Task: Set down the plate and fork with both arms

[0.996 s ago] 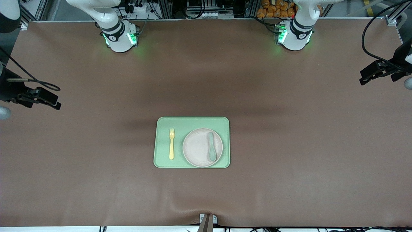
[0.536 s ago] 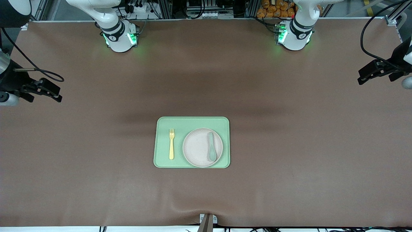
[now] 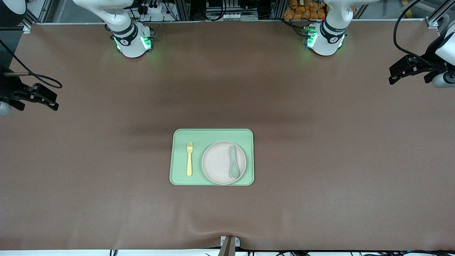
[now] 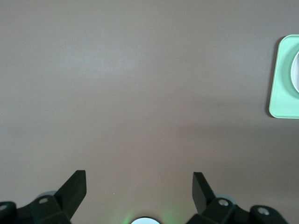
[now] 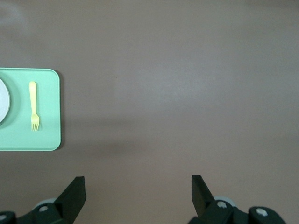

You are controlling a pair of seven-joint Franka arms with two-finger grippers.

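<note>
Pale-green tray [image 3: 213,135] on your tabletop [image 3: 320,160] carries the plate [image 3: 218,163] and, beside it toward the right arm's end, the fork [image 3: 189,159]; a spoon [image 3: 234,161] lies on the plate. Your left claw [image 4: 139,189] and right claw [image 5: 138,191] hover spread wide over bare tabletop, holding nothing.

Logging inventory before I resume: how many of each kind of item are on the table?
Tray: 1
Plate: 1, on the tray
Fork: 1, on the tray beside the plate
Spoon: 1, on the plate
Total: 4
</note>
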